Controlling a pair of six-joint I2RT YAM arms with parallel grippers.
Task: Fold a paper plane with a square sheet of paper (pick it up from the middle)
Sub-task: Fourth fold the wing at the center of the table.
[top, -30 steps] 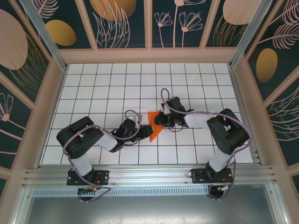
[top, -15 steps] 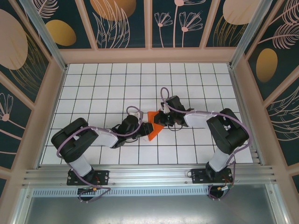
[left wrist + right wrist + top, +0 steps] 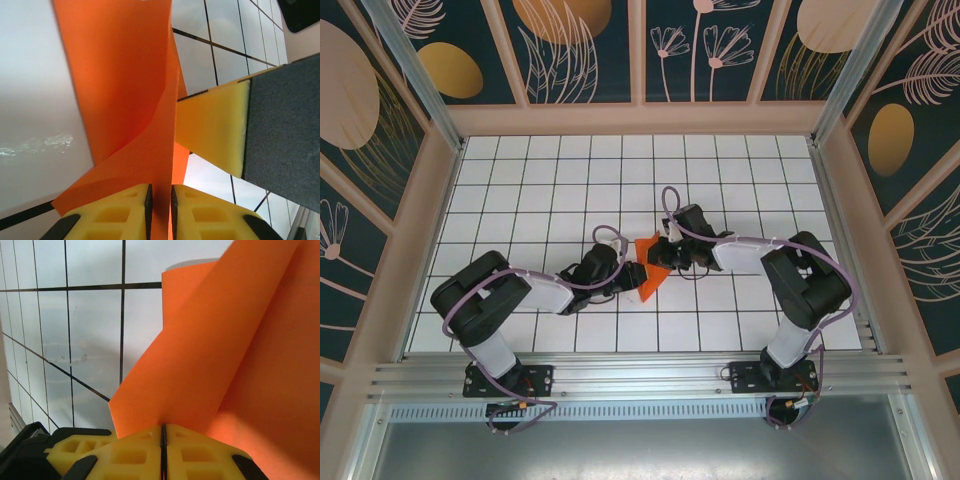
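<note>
Two grippers were on the square sheet of paper (image 3: 650, 266), which sat near the middle of the table (image 3: 520, 190), a touch toward 5 o'clock from centre in the top view. It was not flat: it was folded to a narrower, pointed shape with a flap curling up.

The left gripper (image 3: 623, 268) was at the sheet's 9 o'clock side. In the left wrist view its yellow pads (image 3: 122, 210) were still a little apart and closing, with the orange edge running straight through, so it was about to pinch the paper. The right gripper (image 3: 667, 254) was at the sheet's 1 o'clock side. In the right wrist view its jaws were fully together, clamping a lower edge of the sheet. One of its fingers (image 3: 215, 130) also showed in the left wrist view, at 3 o'clock, just beside the fold.

The step in hand looked like forming or setting a crease with the sheet held by the right gripper while the left closed on it.

To do it well:
- Both pinches should be firm.
- The arms should move together, because thin paper tears or slips if they pull apart.
- The edges should be lined up before any pressing.
- The flap should go down toward the tiles without twisting.
- Pressing should run along the fold line outward from the held end.
- Neither grip should let go until the crease sits flat.
</note>
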